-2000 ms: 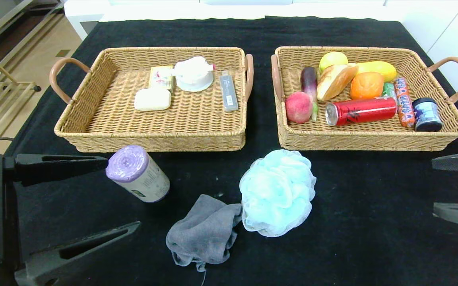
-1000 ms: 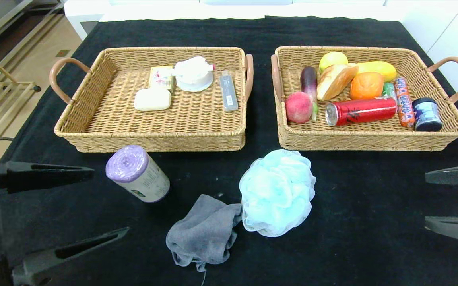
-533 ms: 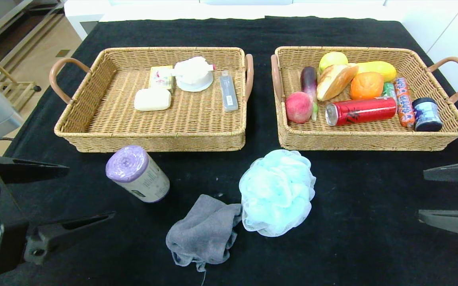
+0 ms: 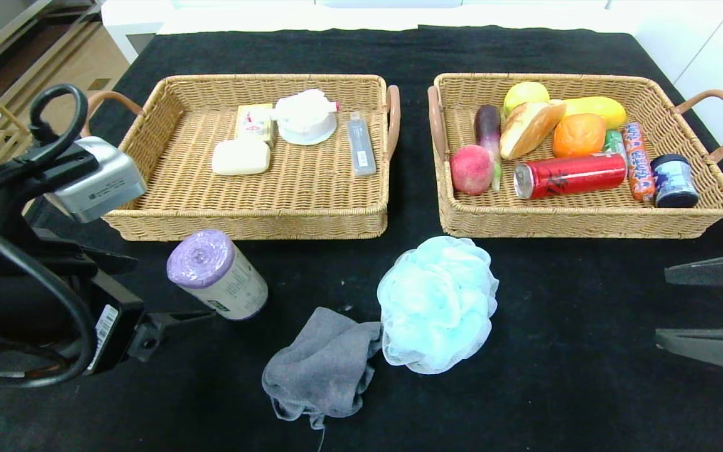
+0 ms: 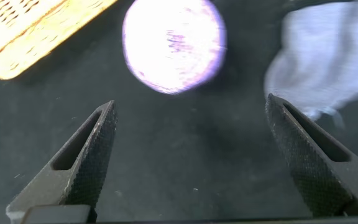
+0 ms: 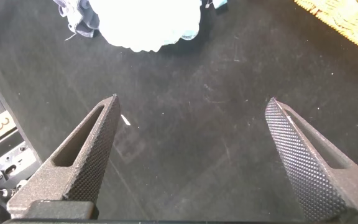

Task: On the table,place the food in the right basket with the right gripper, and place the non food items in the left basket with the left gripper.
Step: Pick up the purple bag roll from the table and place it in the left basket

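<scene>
Left end effector faces the roll's purple end.

Black-clothed table, bright room
White wall far right; tan wood floor and wooden rack far left.

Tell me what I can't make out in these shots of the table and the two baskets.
- Left basket: head view, its left handle is hidden behind the left arm.
- Purple roll: left wrist view, blurred, label unreadable.
- Right gripper: head view, cut off by the frame edge.
- Green item: head view, mostly hidden behind the red can.
</scene>
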Motion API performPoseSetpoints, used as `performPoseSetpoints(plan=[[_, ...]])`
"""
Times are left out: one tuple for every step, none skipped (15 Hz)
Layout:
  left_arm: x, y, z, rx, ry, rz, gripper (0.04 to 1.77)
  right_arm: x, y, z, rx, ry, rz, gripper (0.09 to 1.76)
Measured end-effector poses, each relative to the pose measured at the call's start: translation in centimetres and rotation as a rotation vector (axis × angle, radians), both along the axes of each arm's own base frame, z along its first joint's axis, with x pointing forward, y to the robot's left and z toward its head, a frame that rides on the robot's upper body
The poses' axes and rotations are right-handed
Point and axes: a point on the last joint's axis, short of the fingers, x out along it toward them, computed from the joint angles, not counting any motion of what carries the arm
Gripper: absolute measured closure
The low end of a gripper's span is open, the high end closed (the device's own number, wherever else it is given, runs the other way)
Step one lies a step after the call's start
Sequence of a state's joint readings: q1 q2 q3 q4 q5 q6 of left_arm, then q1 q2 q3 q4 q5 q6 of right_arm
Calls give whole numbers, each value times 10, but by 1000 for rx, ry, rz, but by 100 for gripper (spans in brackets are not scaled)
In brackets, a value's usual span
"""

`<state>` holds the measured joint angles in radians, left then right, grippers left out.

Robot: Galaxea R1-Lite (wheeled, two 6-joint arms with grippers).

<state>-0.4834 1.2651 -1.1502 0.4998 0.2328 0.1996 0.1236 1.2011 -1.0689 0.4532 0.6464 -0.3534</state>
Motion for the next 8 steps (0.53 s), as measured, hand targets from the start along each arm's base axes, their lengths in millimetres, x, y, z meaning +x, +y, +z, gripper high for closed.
performPoseSetpoints(plan=[[4,-2,-1,2,6,18,9,0,0,0,0,1,0,14],[9,-4,-3,-3,11,26,9,1,0,0,0,1,0,14],[12,-6,-4,-5,19,30,9,1,0,-1,0,3,0,14],[14,-7,-5,-6,23,31,9,2,0,-1,0,0,0,14],[17,-8,-7,-3,30,32,9,3,0,-1,0,-3,0,14],[20,-9,-8,-5,34,37,9,4,0,-1,0,-1,0,14],[23,-11,-8,-14,36,44,9,4,1,-2,0,0,0,14],[26,-12,-8,-21,39,52,9,5,1,-2,0,3,0,14]])
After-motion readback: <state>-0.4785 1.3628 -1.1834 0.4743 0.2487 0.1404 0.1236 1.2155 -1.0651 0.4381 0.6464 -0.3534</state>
